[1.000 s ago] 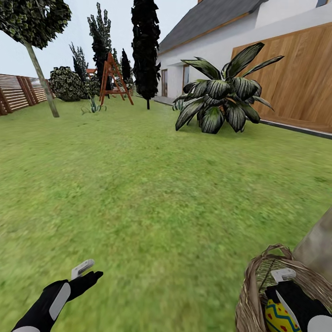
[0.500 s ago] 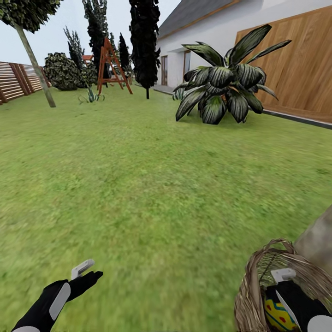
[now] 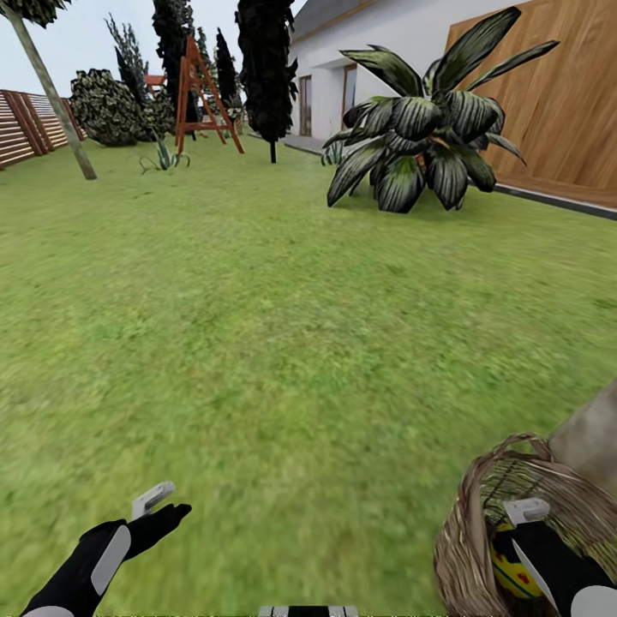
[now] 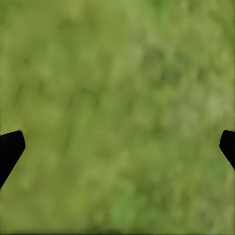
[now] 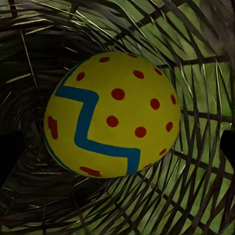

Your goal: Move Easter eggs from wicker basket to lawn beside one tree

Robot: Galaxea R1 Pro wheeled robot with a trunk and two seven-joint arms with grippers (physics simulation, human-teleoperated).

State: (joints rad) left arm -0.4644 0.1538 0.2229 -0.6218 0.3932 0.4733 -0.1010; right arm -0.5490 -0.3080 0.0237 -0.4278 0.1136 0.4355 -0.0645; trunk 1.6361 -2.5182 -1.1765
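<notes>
On the lawn (image 3: 283,343): green grass is stretching across most of the head view, from the bottom edge up to the house and fence.
Basket (image 3: 467,548): a brown woven basket is sitting on the grass in the lower right corner of the head view, with a loop handle at its far rim.
Tree trunk (image 3: 591,433): a thick grey-brown trunk is rising just behind the basket at the right edge; whether the two are touching I cannot tell.
Egg (image 5: 111,113): a yellow egg with red dots and a blue zigzag is lying inside the basket against the woven wall; in the head view a sliver of it is peeking out beside the right arm.
Right gripper (image 5: 117,147): it is reaching down into the basket just above the egg, its jaws spread wide at the two frame edges and not touching the egg.
Left gripper (image 4: 117,147): it is hanging over bare grass in the lower left of the head view, jaws spread wide apart and holding nothing.
Background: a broad-leaved plant (image 3: 424,146) is standing at upper right before the white house (image 3: 390,51), with a red-brown wooden frame (image 3: 199,98) and a slatted fence (image 3: 34,128) at upper left.
</notes>
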